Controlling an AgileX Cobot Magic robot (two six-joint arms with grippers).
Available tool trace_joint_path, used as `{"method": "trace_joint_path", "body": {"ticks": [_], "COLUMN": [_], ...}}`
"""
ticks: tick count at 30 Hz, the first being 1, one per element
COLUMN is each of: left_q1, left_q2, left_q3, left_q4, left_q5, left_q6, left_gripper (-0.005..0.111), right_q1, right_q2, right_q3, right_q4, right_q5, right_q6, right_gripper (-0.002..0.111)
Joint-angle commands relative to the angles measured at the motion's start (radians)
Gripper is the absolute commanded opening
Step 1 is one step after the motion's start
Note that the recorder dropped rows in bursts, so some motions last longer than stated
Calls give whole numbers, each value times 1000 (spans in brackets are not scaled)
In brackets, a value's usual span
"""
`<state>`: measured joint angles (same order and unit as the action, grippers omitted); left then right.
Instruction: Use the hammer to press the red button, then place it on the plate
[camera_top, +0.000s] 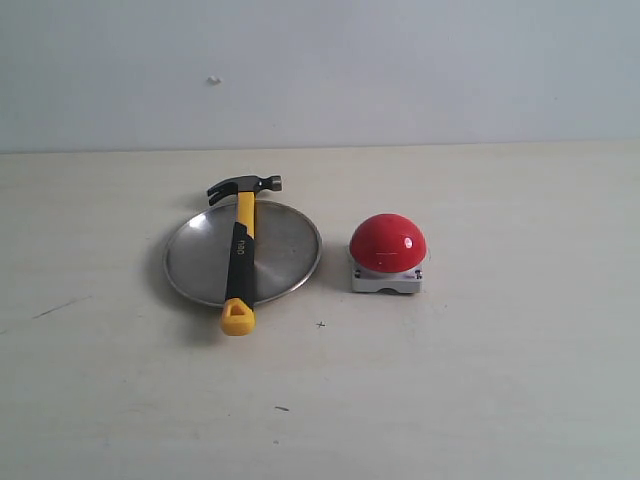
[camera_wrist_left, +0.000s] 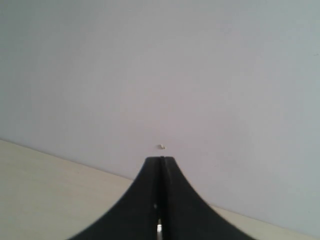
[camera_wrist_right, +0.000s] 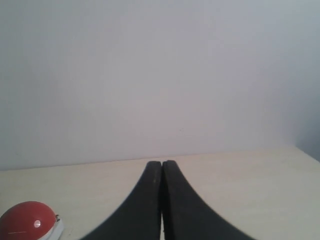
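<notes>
Exterior view: hammer lay across the plate

The hammer (camera_top: 240, 255) lay across the plate (camera_top: 290, 250), with its dark head over the far rim and its yellow loop beyond the near rim. The red button (camera_top: 388, 243) stood to the right of the plate, near but not touching it, on the pale table (camera_top: 480, 380). The left gripper (camera_wrist_left: 161, 161) had its fingers pressed together and held nothing. The right gripper (camera_wrist_right: 162, 164) was the same.

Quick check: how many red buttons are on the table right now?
1. The red button sits on the table, right of the plate in the exterior view and apart from it. No other seems hidden.
</notes>
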<state>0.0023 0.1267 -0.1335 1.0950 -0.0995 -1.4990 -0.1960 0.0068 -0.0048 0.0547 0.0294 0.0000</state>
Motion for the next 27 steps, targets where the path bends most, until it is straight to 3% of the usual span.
{"method": "trace_joint_path", "body": {"ticks": [1,27], "left_q1": [-2,-2], "left_q2": [-2,-2], "left_q3": [5,6], "left_q4": [2,3], "left_q5": [4,4], "left_q6": [4,0], "left_gripper": [0,0], "right_q1": [4,4], "right_q2": [-7,-7], "right_q3": [5,5], "right_q4": [-23,-27], "right_q5": [27,22], "right_q6": [127,127], "right_gripper": [0,0]}}
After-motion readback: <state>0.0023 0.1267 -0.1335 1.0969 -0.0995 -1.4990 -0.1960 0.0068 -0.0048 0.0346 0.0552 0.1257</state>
